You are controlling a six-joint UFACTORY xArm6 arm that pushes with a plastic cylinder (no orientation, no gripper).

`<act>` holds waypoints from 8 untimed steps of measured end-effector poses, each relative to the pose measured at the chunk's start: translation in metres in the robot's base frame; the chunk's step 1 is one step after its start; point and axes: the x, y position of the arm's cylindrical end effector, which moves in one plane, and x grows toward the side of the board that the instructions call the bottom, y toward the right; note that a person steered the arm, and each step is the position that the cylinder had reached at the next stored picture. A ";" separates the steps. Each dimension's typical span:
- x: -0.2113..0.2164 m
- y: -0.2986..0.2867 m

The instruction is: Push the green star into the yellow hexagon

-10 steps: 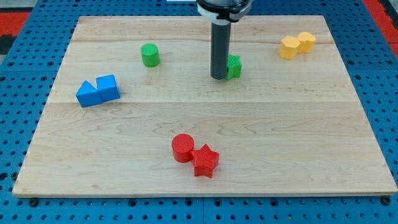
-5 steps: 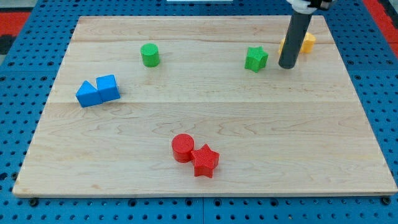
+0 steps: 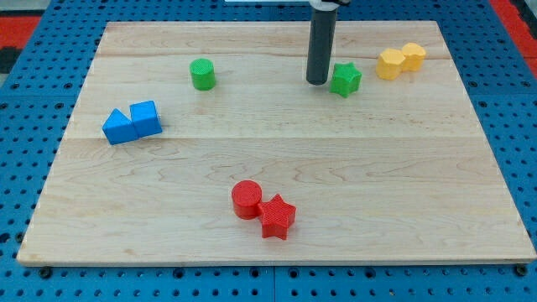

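Observation:
The green star (image 3: pixel 346 80) lies on the wooden board toward the view's top right. My tip (image 3: pixel 317 81) is just left of the star, almost touching it. The yellow hexagon (image 3: pixel 390 64) sits up and right of the star, a short gap away, touching a second yellow block (image 3: pixel 413 56) on its right.
A green cylinder (image 3: pixel 202 74) stands at the top left. Two blue blocks (image 3: pixel 132 122) sit together at the left. A red cylinder (image 3: pixel 247 200) and a red star (image 3: pixel 277 216) touch near the bottom middle. The board's top edge (image 3: pixel 210 23) is close behind.
The star was pushed right from the board's middle top. My tip then swung right of the star near the yellow blocks, and has now come back to the star's left side.

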 end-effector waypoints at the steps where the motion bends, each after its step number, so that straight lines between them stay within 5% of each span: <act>1: -0.022 0.032; 5: -0.018 0.015; 6: 0.026 0.017; 8: 0.027 0.034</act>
